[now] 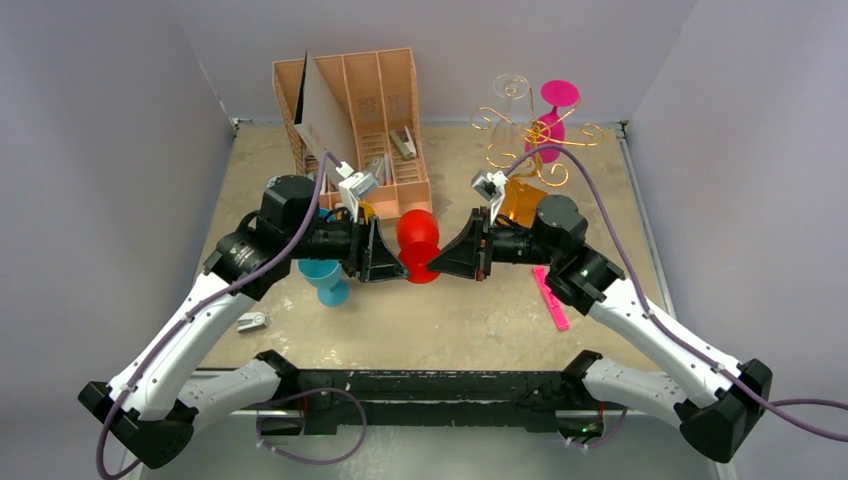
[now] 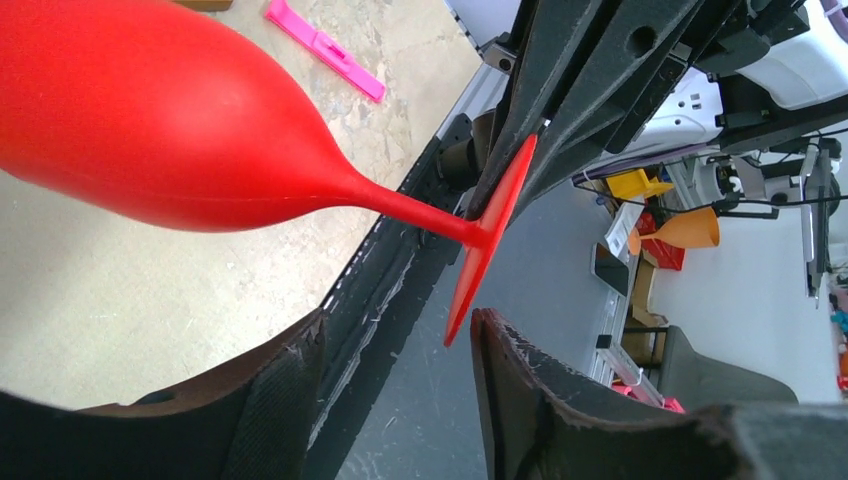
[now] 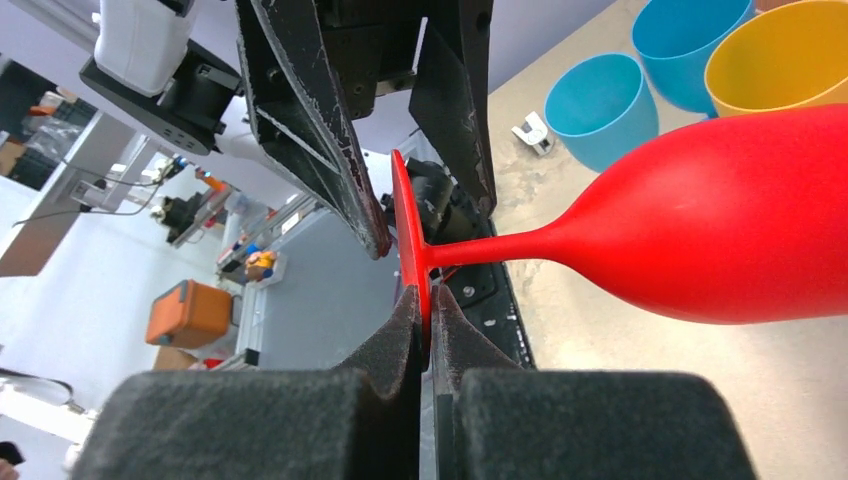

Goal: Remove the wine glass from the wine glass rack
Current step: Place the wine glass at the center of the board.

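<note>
A red wine glass (image 1: 418, 232) lies on its side in the air over mid-table, between my two grippers. My right gripper (image 3: 428, 300) is shut on the rim of the glass's round foot (image 3: 405, 225). My left gripper (image 2: 400, 330) is open, its fingers (image 3: 320, 140) standing on either side of the foot without pinching it. The red wine glass (image 2: 170, 110) has its bowl pointing toward the back of the table. The wine glass rack (image 1: 530, 135), gold wire on an orange-brown base, stands at the back right behind my right arm. A magenta glass (image 1: 553, 115) and a clear glass (image 1: 512, 90) hang on it.
A pink-tan slotted file organiser (image 1: 370, 110) stands at the back left. A blue glass (image 1: 325, 275) sits under my left wrist, with more blue and yellow cups (image 3: 790, 60) near it. A pink strip (image 1: 550, 298) lies at the right, a small white clip (image 1: 252, 322) at the left.
</note>
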